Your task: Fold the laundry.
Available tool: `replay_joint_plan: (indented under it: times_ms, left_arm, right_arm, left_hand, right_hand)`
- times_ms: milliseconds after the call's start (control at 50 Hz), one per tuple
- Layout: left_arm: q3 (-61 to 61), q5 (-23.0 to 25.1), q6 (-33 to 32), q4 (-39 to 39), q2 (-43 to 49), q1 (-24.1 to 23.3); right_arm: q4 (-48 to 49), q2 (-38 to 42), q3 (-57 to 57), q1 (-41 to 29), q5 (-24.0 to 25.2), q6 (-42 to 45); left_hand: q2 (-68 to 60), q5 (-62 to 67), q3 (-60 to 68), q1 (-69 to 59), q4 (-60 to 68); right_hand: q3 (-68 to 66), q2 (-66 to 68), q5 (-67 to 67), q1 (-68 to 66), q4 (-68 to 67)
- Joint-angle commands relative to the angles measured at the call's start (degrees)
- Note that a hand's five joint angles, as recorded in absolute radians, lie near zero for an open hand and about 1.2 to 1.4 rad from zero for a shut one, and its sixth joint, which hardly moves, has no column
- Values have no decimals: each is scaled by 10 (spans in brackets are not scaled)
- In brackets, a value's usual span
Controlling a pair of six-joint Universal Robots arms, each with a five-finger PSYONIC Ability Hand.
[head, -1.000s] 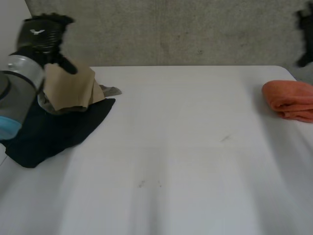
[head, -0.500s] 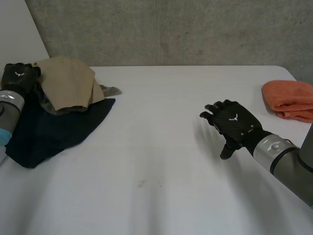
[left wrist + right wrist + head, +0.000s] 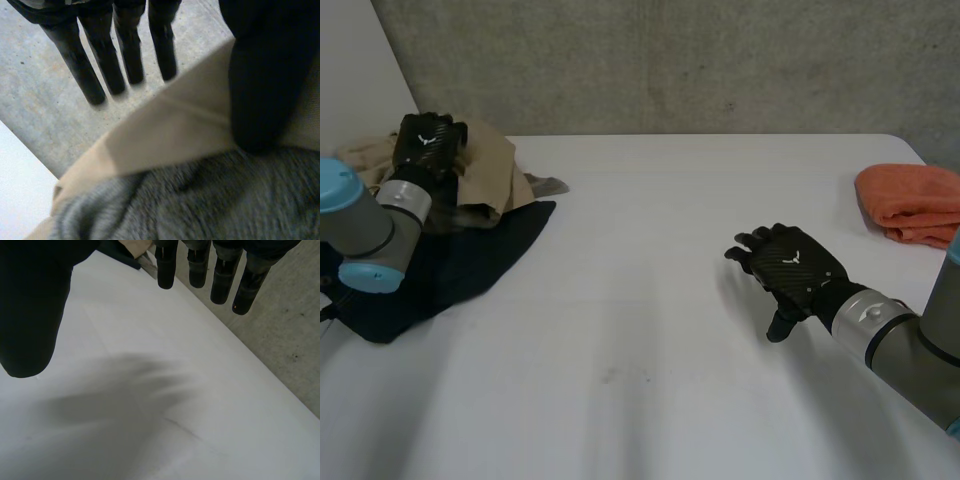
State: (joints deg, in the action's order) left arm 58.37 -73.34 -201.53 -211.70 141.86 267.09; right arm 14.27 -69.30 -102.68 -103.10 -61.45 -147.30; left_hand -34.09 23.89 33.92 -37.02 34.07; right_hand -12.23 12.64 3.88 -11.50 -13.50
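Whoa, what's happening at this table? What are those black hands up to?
A two-armed robot is working on laundry. Its left hand, fingers partly curled, is at a tan cloth that tops a pile with a grey cloth and a dark cloth at the far left of the table. Its right hand hovers open over bare table, holding nothing. An orange towel lies folded at the right edge.

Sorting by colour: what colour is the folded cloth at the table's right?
Orange; the folded cloth shows best in head view.

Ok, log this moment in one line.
left hand: partly closed, at tan cloth | right hand: open, over table | orange towel: table's right edge | dark cloth: unfolded
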Motion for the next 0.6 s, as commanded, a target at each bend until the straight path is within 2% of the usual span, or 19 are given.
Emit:
replay_joint_plan:
  times_ms: [20, 120, 200, 300, 400, 460, 480, 540, 560, 600]
  left_arm:
    - [-64, -8, 0, 34, 36, -4]
    - [-41, -27, 1, 34, -19, -33]
    - [21, -37, 10, 33, -99, -62]
    - [104, -38, 60, 37, -202, -160]
    - [190, -35, 133, 37, -267, -258]
    - [210, -38, 149, 37, -265, -306]
    - [216, -41, 155, 37, -253, -337]
    - [216, -42, 157, 38, -228, -376]
    - [213, -41, 157, 40, -208, -403]
    - [212, -40, 157, 42, -194, -423]
  right_arm:
    - [1, 14, 7, 0, -1, 0]
    - [-1, 11, 10, 2, -3, 0]
    - [-1, 7, 15, 4, -7, -3]
    - [0, -17, 22, 26, -35, -11]
    - [1, -46, 33, 40, -97, -22]
    - [1, -54, 38, 46, -111, -28]
    - [1, -57, 40, 52, -113, -32]
    - [1, -59, 40, 62, -113, -35]
    - [1, -59, 40, 65, -113, -37]
    - [1, -59, 40, 68, -112, -37]
  left_hand:
    - [-459, 461, 461, -430, 459]
    - [-459, 461, 461, -430, 459]
    - [-459, 461, 461, -430, 459]
    - [-459, 461, 461, -430, 459]
    - [-459, 461, 461, -430, 459]
    - [-459, 461, 461, -430, 459]
    - [-459, 461, 461, -430, 459]
    - [-459, 461, 461, -430, 459]
    - [-459, 461, 461, -430, 459]
    - [-459, 461, 461, -430, 459]
  right_hand:
    - [22, -26, -39, 15, 35]
    - [22, -26, -39, 15, 35]
    - [22, -26, -39, 15, 35]
    - [22, -26, -39, 15, 35]
    - [22, -26, -39, 15, 35]
    - [22, -26, -39, 15, 35]
    - [22, -26, -39, 15, 35]
    - [22, -26, -39, 15, 35]
    - [22, -26, -39, 15, 35]
    - [22, -26, -39, 15, 35]
